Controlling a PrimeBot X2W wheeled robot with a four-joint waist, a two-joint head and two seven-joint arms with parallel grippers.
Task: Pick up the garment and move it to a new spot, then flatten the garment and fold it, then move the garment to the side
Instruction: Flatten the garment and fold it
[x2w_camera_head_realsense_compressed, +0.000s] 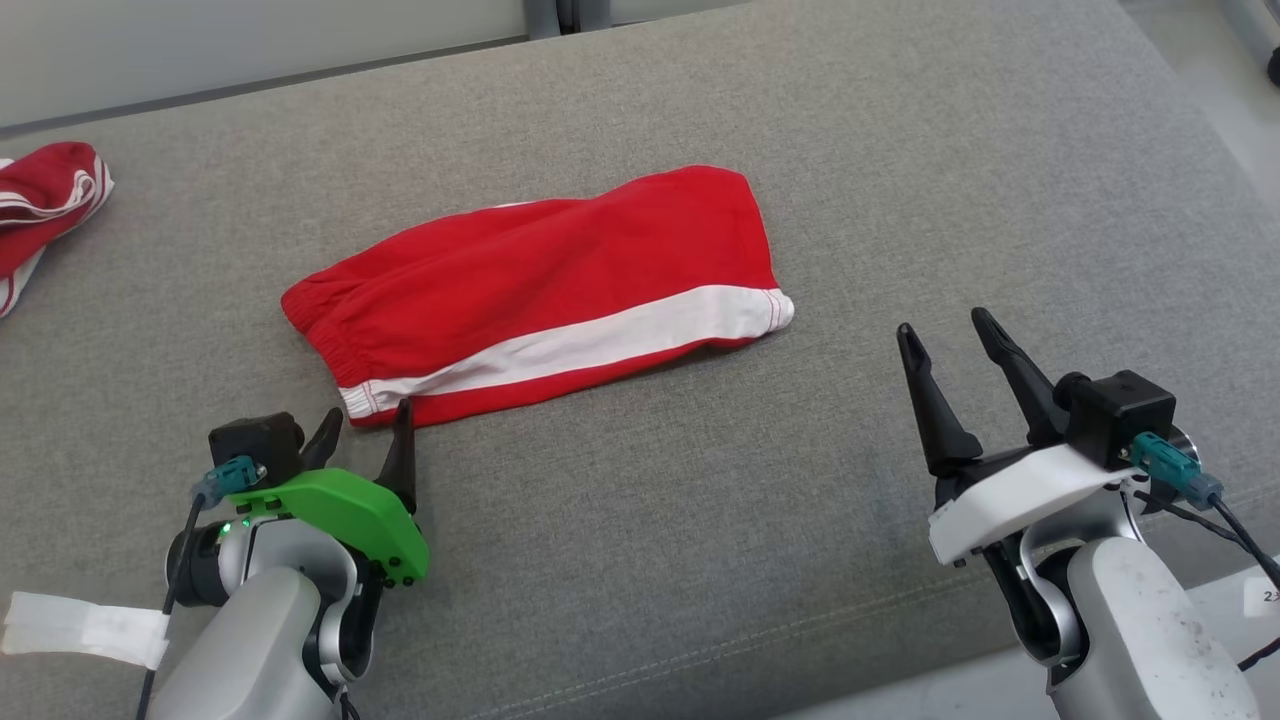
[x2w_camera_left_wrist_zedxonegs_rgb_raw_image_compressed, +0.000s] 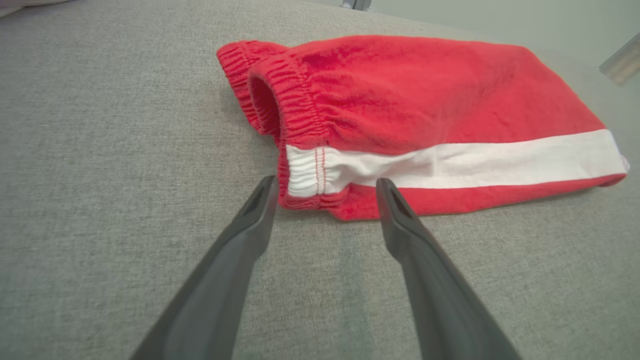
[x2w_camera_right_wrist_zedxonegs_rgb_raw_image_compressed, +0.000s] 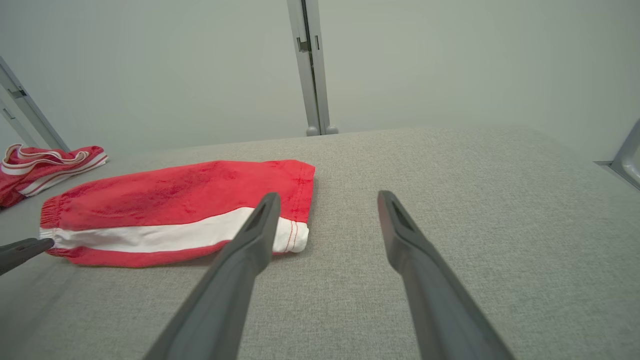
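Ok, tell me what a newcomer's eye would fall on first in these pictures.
The red garment with a white stripe stands out first, lying flat in the middle of the grey padded surface. The left gripper, under its green cover, is open right at the garment's elastic waistband corner, while the right gripper sits open and apart to the right. A second red-and-white garment lies crumpled at the surface's far left edge.
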